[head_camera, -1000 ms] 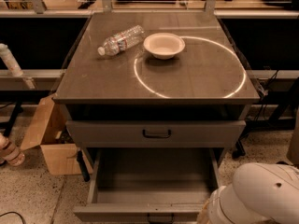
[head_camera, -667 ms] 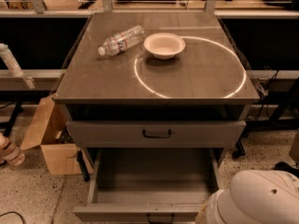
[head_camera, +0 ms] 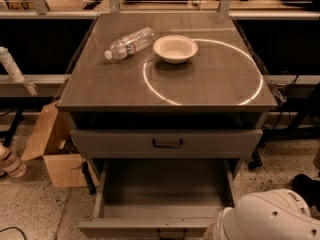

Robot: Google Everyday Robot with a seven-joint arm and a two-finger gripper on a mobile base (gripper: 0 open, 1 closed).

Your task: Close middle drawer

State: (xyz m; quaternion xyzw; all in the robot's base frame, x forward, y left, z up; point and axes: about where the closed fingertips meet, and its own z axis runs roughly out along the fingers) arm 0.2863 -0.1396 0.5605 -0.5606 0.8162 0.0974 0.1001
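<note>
The middle drawer (head_camera: 165, 196) of the grey cabinet stands pulled far out, its deep plain tray empty. Its low front panel (head_camera: 125, 228) lies at the bottom edge of the camera view, with the small dark handle (head_camera: 171, 232) just showing. Above it the taller top drawer (head_camera: 120, 143) is shut, with a dark handle (head_camera: 167, 143). My gripper is out of view. Only a white rounded part of my arm (head_camera: 272, 216) shows at the bottom right, beside the open drawer's right front corner.
On the cabinet top (head_camera: 210, 84) lie a clear plastic bottle (head_camera: 129, 43) on its side and a white bowl (head_camera: 175, 48). An open cardboard box (head_camera: 52, 146) stands on the floor to the left. Black table legs and cables (head_camera: 292, 119) are to the right.
The white arm part at the bottom right has sunk a little lower in the view. The drawer, bottle and bowl have not moved.
</note>
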